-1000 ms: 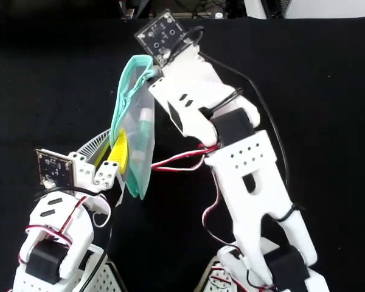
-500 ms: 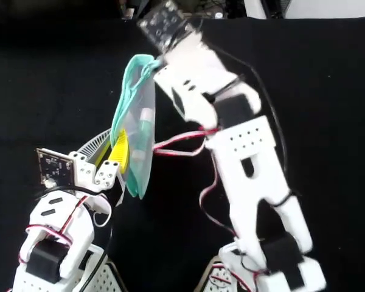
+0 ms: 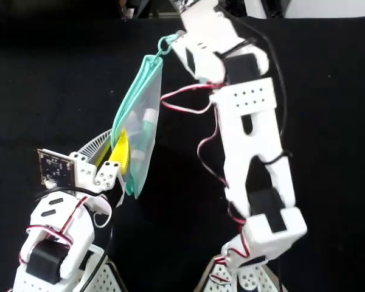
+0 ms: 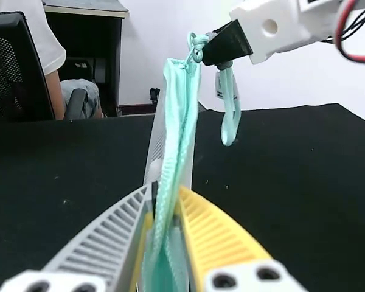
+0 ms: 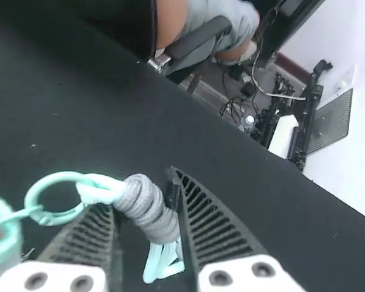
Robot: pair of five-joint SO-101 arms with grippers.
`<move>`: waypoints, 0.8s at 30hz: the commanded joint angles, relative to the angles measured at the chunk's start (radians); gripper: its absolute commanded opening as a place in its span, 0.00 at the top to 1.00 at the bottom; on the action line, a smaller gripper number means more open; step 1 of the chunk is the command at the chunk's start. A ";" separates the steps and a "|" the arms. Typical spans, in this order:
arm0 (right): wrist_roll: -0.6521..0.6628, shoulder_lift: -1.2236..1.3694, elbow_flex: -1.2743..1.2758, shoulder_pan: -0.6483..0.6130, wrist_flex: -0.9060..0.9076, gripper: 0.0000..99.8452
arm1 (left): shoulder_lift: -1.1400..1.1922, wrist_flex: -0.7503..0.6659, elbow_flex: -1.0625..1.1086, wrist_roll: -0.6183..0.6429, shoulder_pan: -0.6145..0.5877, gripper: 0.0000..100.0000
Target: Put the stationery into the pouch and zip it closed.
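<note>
- High view: a mint-edged translucent plastic pouch point(image 3: 140, 131) is stretched in a long slant over the black cloth-covered table point(image 3: 48, 79), from left of the table's middle toward its far edge.
- The left gripper point(image 3: 117, 135), with one grey ribbed finger point(image 3: 94, 143) and one yellow finger point(image 3: 118, 152), is clamped on the pouch's nearer end.
- The right gripper point(image 3: 175, 42) sits by the far edge and pinches the mint ring-and-cord zip pull point(image 3: 165, 44) at the pouch's farther corner.
- A green stick with a white cap point(image 3: 145, 125) lies inside the pouch, about midway along it.
- Left wrist view: the pouch's mint edge point(image 4: 170, 182) runs up between the closed fingers of the left gripper point(image 4: 164, 191), grey finger point(image 4: 103, 240) on one side, yellow finger point(image 4: 222, 243) on the other, both touching it.
- The pouch is raised off the table point(image 4: 48, 170). At its top corner, the black tip of the right gripper point(image 4: 225, 45) holds the zip pull point(image 4: 196, 42), and a mint strap loop point(image 4: 230, 109) hangs beside it.
- Right wrist view: the right gripper point(image 5: 143, 194) has its two black ribbed fingers point(image 5: 201, 225) closed on a grey-wound cord point(image 5: 149, 213).
- The cord joins a mint ring point(image 5: 55, 194), with the pouch's corner point(image 5: 0, 243) at the ring's other side.
- The mint strap loop point(image 5: 161, 264) hangs between the fingers, above the table point(image 5: 48, 79).
</note>
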 commanded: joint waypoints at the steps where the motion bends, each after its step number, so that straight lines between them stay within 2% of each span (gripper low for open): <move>1: -0.006 0.064 -0.200 0.187 0.026 0.99 | 0.002 0.015 0.005 0.000 -0.005 0.97; 9: -0.003 0.202 -0.394 0.226 0.124 0.99 | 0.002 0.015 0.005 0.000 -0.005 0.97; 24: 0.000 0.223 -0.455 0.232 0.196 0.99 | 0.002 0.017 0.005 -0.002 -0.005 0.97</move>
